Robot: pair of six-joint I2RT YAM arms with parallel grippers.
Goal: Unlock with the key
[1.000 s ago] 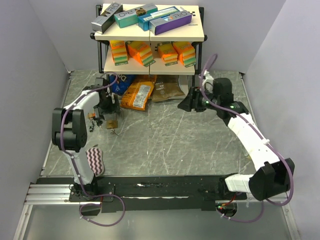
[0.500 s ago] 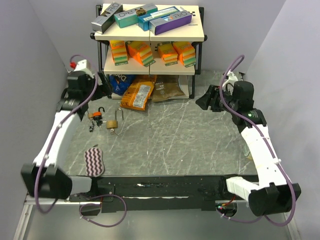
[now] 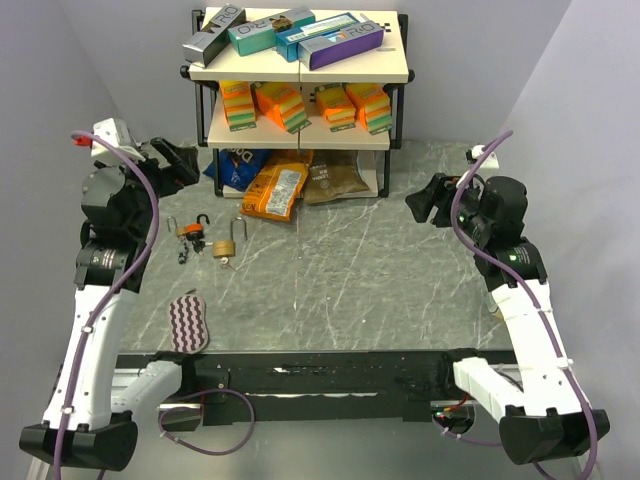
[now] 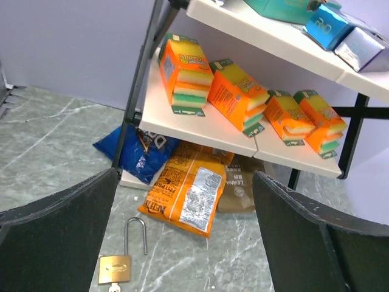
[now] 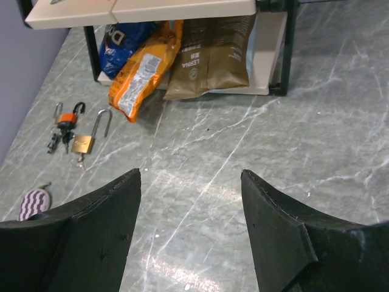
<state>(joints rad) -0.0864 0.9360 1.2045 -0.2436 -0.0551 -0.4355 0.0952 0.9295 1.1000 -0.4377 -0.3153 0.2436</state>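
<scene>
A brass padlock (image 3: pixel 226 246) with its shackle swung open lies on the grey marble table, left of centre. It also shows in the left wrist view (image 4: pixel 114 268) and the right wrist view (image 5: pixel 82 143), with a key stuck in its bottom. A small orange padlock (image 3: pixel 190 230) and a bunch of keys (image 3: pixel 181 253) lie just left of it. My left gripper (image 3: pixel 184 161) is open and empty, raised well above and behind the locks. My right gripper (image 3: pixel 426 200) is open and empty, raised at the far right.
A three-tier shelf (image 3: pixel 398 70) with boxes and sponge packs stands at the back. An orange snack bag (image 3: pixel 275 190), a blue bag (image 3: pixel 240 165) and a brown bag (image 3: pixel 335 178) lie on its bottom tier. A purple striped pad (image 3: pixel 188 322) lies near the front left.
Both arms have lifted and drawn back. The left gripper has left the padlocks and moved up and left. The right gripper has moved right. The locks lie still.
</scene>
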